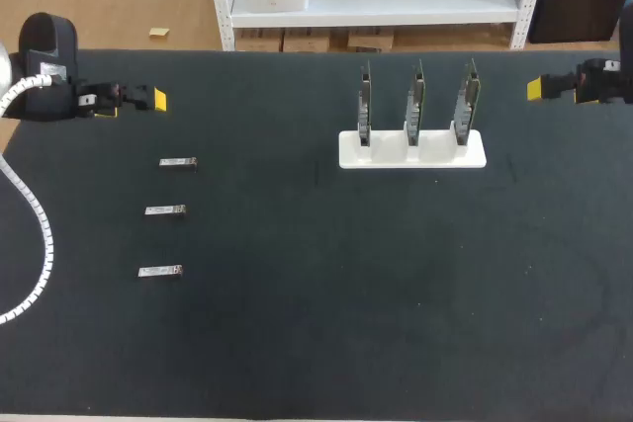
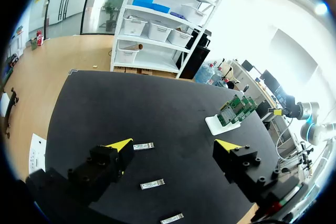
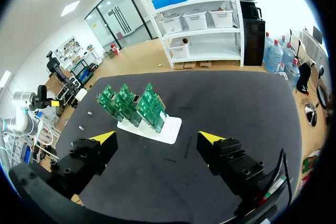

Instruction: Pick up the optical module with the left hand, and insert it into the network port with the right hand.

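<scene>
My left gripper [image 2: 173, 146] and right gripper [image 3: 157, 139] both gape empty; the closest module [image 1: 178, 162] looks light, stiff, slick metal, so I'd pinch its long sides mid-body.

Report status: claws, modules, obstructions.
Left claw open, right claw open, both empty. Three optical modules lying on table, ungrasped. Nothing blocking the board rack.
</scene>
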Controlling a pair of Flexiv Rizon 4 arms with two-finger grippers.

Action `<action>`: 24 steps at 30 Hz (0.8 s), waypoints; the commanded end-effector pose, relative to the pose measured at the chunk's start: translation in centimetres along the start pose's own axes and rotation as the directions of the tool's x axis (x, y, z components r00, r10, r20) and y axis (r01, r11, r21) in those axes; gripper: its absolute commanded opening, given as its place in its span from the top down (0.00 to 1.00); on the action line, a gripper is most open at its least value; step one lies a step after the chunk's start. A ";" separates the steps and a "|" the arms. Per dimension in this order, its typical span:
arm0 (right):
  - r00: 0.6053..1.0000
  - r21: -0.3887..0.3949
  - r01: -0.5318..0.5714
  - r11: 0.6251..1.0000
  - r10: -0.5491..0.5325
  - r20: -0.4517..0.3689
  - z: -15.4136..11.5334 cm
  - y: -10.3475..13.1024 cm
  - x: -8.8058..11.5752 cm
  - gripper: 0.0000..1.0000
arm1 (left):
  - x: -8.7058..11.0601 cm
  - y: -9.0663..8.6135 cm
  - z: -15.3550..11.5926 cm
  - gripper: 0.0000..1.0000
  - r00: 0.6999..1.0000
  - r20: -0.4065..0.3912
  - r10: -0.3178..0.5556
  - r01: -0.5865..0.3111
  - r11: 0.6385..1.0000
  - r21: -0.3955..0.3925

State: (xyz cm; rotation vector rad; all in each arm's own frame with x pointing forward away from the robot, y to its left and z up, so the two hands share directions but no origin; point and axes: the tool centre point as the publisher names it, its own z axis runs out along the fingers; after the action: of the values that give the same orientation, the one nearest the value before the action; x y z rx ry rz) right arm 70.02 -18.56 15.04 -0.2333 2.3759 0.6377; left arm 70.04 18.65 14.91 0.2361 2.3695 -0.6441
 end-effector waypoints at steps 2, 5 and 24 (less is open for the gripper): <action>1.000 0.003 -0.001 1.000 0.001 0.001 0.0 0.1 0.0 0.00 | 0.0 -0.1 0.0 0.00 1.000 -0.003 -0.002 0.001 1.000 -0.006; 1.000 0.003 -0.001 1.000 0.001 0.001 0.0 0.1 0.0 0.00 | 0.0 -0.1 0.0 0.00 1.000 -0.003 -0.002 0.001 1.000 -0.006; 1.000 0.003 -0.001 1.000 0.001 0.001 0.0 0.1 0.0 0.00 | -1.5 1.8 0.8 0.00 0.990 -0.049 0.133 -0.129 0.989 0.077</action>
State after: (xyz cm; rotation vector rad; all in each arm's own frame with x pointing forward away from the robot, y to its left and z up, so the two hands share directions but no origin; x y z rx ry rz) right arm 70.02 -18.57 15.03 -0.2333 2.3759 0.6377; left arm 70.60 19.13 14.55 0.3647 2.3785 -0.6289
